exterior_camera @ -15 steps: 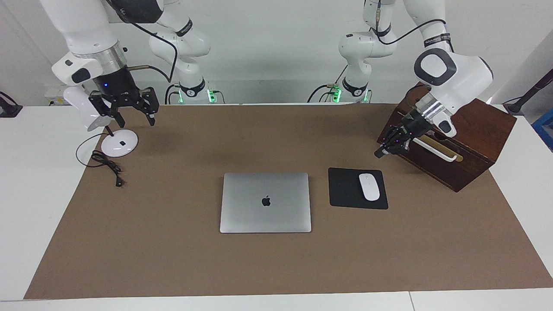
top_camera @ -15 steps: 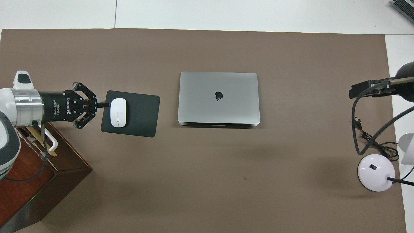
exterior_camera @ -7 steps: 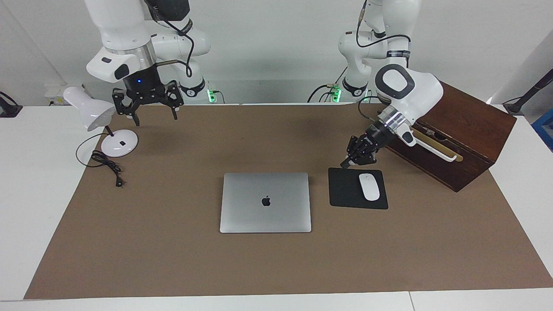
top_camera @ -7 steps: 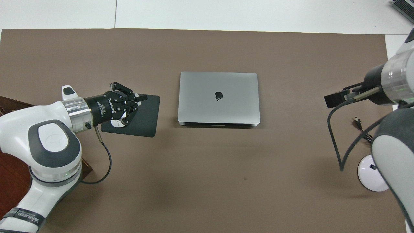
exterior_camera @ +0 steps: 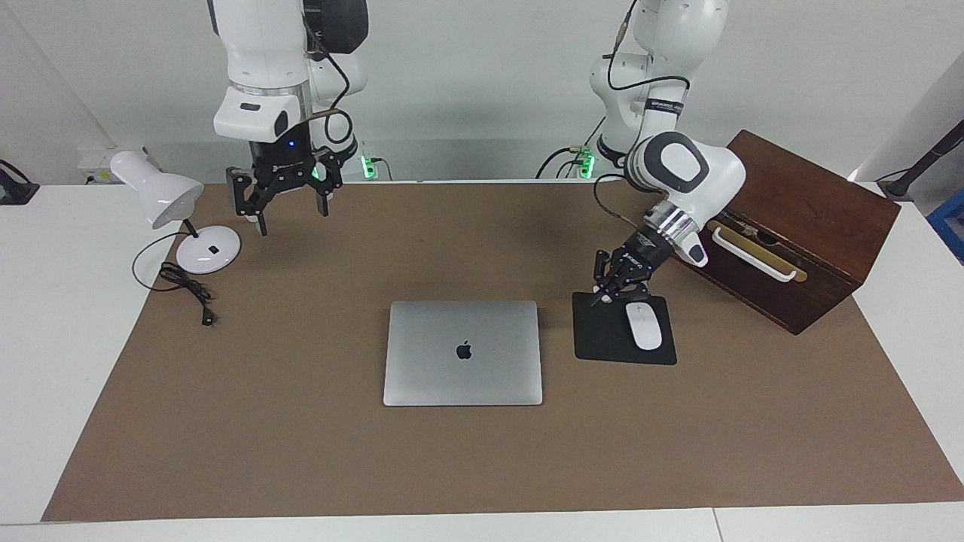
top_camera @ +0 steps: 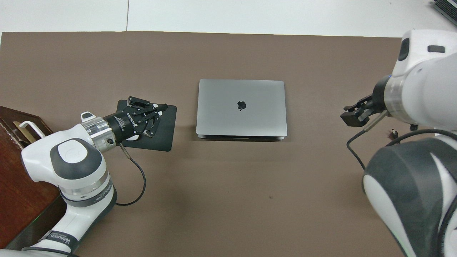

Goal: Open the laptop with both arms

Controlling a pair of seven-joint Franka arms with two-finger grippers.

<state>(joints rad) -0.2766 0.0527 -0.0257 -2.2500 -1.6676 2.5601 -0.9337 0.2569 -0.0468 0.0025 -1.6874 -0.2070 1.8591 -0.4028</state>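
Seemingly shut, wooden box [exterior_camera: 798, 226] hides its contents.

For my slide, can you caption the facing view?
Closed laptop waits while left gripper hovers above mouse pad.

laptop [exterior_camera: 462, 352]: apple logo on lid | left gripper [top_camera: 162, 106]: "ROBOTIQ"

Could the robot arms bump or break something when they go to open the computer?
Maybe. The left gripper, shut, hangs low over the mouse pad right by the white mouse, so it might knock the mouse. The laptop lies closed and flat, so fingertips could slip off its thin edge. The right gripper, open, is up near the desk lamp and its cable.
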